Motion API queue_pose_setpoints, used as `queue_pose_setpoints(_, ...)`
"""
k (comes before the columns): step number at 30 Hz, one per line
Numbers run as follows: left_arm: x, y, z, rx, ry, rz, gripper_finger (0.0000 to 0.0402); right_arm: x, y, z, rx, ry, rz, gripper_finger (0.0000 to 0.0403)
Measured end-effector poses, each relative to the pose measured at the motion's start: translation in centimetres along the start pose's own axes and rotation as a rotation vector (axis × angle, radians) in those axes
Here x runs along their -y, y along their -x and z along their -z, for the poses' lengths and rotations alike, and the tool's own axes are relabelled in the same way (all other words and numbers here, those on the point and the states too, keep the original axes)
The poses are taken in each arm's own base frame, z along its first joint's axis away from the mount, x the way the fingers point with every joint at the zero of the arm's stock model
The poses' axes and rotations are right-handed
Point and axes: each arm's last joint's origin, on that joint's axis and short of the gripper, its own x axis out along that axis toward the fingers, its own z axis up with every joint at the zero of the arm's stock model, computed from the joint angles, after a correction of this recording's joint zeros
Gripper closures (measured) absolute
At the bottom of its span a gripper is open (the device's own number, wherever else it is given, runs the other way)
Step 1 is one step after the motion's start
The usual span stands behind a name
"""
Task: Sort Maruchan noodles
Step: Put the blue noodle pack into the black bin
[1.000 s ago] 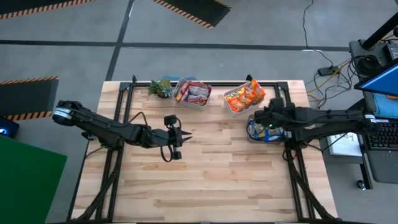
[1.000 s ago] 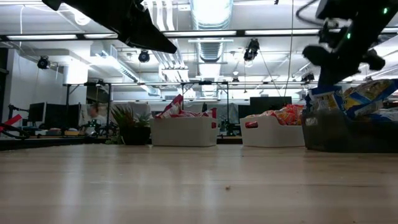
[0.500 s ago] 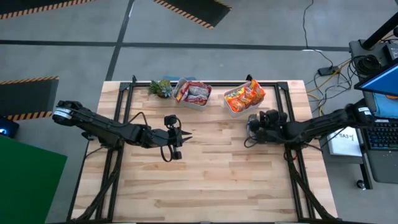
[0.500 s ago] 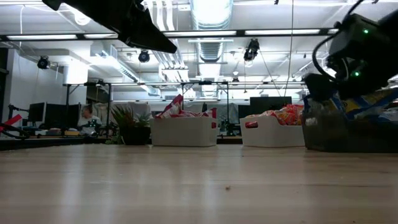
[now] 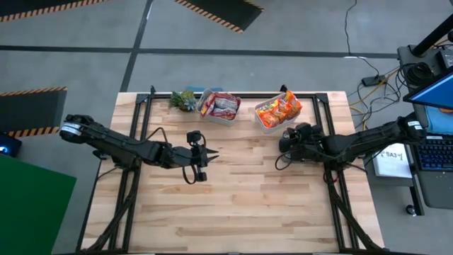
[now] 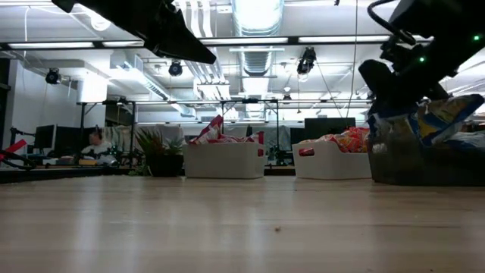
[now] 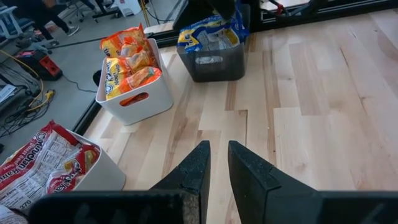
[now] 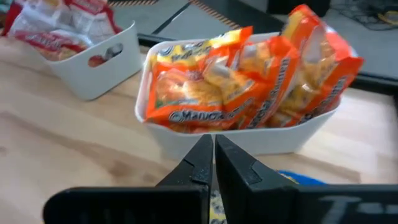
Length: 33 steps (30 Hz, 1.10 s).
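Note:
Orange-red Maruchan packets stand in a white tub at the table's far edge. Pink-red packets fill a second white tub to its left. Blue-yellow packets sit in a dark tub near the right edge, which my right arm covers in the high view. My right gripper is shut and hangs just over that dark tub, pointing at the orange tub. My left gripper hovers over bare wood at the table's middle, its fingers narrowly open and empty. My right gripper is right above the blue-yellow packets in the dark tub. The gripper's own body hides the place below its shut fingers, so I cannot tell whether they touch a packet.
A small green plant stands at the far edge, left of the pink-red tub. Wide bare wood lies across the table's middle and near half. Cables and a desk with a keyboard are beyond the right edge.
My right arm has sunk lower, and its gripper has shifted a little toward the table's left, so it now covers the dark tub in the high view. The left arm has kept still.

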Motion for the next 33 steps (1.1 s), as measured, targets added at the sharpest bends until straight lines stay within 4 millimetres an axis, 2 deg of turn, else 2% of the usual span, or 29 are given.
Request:
queue_pose_setpoints(5,0.0,0.0,0.0,0.000,0.000,0.000,0.0361,0.3,0.4,1.0,-0.022,-0.025,-0.004,0.0394)
queue_pose_setpoints(13,0.0,0.0,0.0,-0.001,0.003,0.000,0.0361,3.1,-0.6,4.9,0.028,-0.081,0.086,0.0394)
queue_pose_setpoints(18,0.0,0.0,0.0,-0.002,0.006,0.000,0.0361,3.9,-0.9,5.9,0.047,-0.091,0.099,0.0394)
queue_pose_setpoints(21,0.0,0.0,0.0,-0.002,0.005,0.000,0.0361,3.5,-0.7,5.3,0.035,-0.076,0.082,0.0394)
queue_pose_setpoints(26,0.1,0.7,0.4,-0.046,-0.033,0.015,0.0361,1.9,0.3,3.0,0.048,-0.045,0.024,0.0394)
queue_pose_setpoints(33,-0.4,3.4,0.6,-0.028,-0.054,0.047,0.0361,-0.2,2.1,-0.9,0.092,0.032,-0.053,0.0394)
